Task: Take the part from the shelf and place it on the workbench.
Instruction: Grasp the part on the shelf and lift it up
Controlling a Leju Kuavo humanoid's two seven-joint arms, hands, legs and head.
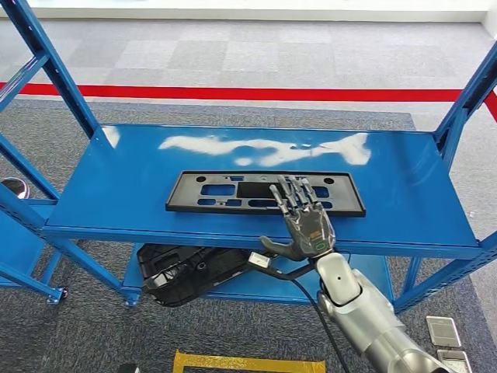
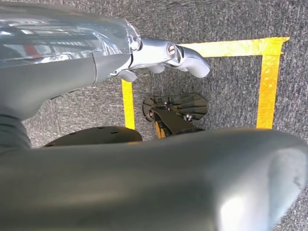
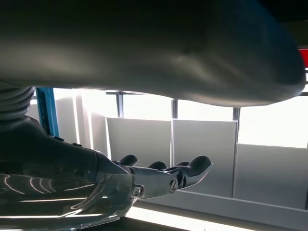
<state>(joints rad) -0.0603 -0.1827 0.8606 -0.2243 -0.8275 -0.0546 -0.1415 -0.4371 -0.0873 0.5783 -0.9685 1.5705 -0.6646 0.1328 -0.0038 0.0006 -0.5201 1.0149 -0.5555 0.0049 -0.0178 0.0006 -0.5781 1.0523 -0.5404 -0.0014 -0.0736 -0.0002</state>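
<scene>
The flat black part (image 1: 265, 193) lay on the blue shelf (image 1: 404, 194), near its front edge. The right hand (image 1: 304, 221) hovered over the part's right half, fingers (image 1: 291, 194) spread and holding nothing. The left hand (image 2: 171, 55) hung above the carpet, fingers apart, empty.

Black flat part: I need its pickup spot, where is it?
In the head view, the black flat part lies on the blue shelf, under the right hand.

Bright overhead light glares white on the blue shelf (image 1: 264, 148); wrist views backlit, blurred up close.
</scene>
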